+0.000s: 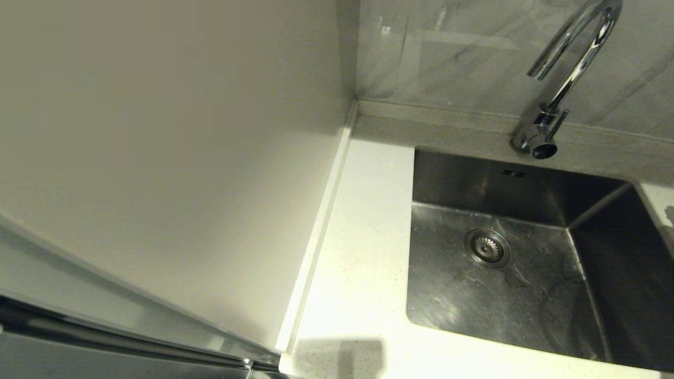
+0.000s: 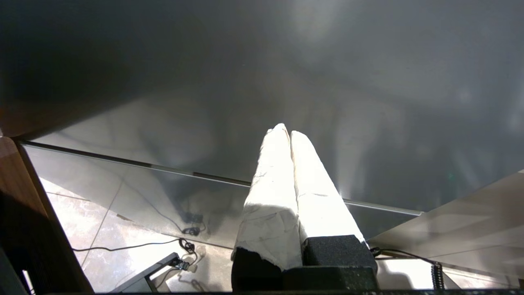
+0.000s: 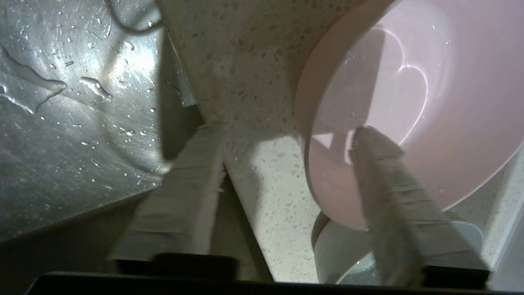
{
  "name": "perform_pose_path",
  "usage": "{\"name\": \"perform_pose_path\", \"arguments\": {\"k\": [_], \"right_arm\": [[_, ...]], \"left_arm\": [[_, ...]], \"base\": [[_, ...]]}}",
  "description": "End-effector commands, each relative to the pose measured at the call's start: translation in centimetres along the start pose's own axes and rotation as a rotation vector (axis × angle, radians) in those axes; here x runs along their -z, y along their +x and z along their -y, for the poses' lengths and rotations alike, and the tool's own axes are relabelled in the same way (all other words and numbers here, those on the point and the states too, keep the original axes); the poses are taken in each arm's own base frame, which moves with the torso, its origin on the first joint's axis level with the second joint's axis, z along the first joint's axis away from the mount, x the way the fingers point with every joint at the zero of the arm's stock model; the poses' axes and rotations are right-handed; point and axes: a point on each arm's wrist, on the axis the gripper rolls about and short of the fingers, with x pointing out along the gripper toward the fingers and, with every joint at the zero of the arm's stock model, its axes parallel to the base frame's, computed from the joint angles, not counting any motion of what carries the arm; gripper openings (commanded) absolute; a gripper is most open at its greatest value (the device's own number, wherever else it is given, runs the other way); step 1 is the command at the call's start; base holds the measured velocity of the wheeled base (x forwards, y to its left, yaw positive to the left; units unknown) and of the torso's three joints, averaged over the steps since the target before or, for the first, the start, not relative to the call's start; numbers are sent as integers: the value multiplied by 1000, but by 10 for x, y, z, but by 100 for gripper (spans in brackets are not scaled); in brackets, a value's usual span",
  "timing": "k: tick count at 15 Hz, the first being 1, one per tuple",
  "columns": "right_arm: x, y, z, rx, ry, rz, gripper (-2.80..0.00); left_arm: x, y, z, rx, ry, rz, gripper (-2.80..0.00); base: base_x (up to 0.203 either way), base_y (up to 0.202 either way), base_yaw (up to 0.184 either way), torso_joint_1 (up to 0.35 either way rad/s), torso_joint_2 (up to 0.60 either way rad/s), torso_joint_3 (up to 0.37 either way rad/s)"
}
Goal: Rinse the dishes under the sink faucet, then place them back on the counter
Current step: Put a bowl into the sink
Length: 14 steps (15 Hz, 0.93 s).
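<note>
Dishes in view number two, both only in the right wrist view: one pale pink bowl [image 3: 413, 102] and, partly hidden beneath its lower rim, one pale bowl with a grey outside [image 3: 348, 250], cut off by the picture's edge; both sit on the speckled counter [image 3: 245, 61] just beside the sink's rim; no plate shows in any view.

One sink [image 1: 526, 284], one round strainer drain [image 1: 487, 247] and two small overflow slots [image 1: 513, 172] show in the head view, with one chrome faucet [image 1: 563, 79] standing on the counter's back edge, its arch cut off at the top; the basin's far right corner lies in deep shade and is hard to read; that view shows neither bowls nor arms.

Water drops and small puddles on the steel appear only in the right wrist view.

The right gripper [image 3: 282, 164] hangs over the counter's edge at the sink with its jaws spread; one finger [image 3: 380, 172] lies inside the pink bowl, the other is over the sink rim; it holds nothing.

The left gripper [image 2: 290, 133] is seen only by its own wrist camera, fingers pressed together, empty, parked before a dark glossy panel [image 2: 262, 61] above a tiled floor with cables [image 2: 123, 246].
</note>
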Motion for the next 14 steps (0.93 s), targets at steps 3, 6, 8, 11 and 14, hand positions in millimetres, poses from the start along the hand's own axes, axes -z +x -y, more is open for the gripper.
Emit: {"name": "perform_pose_path", "arguments": {"k": [3, 6, 8, 11, 14], "right_arm": [[1, 3, 1, -1, 3, -11, -280], [1, -7, 0, 0, 0, 9, -280], [4, -17, -2, -4, -4, 25, -280], [15, -40, -14, -51, -29, 51, -280], [32, -66, -41, -120, -100, 71, -280]], "left_arm": [[1, 0, 0, 0, 0, -2, -280], [1, 0, 0, 0, 0, -1, -280], [1, 0, 0, 0, 0, -3, -280], [1, 0, 0, 0, 0, -2, -280], [1, 0, 0, 0, 0, -2, -280]], "base": [[0, 0, 0, 0, 0, 0], [0, 0, 0, 0, 0, 0], [0, 0, 0, 0, 0, 0], [0, 0, 0, 0, 0, 0], [0, 0, 0, 0, 0, 0]]}}
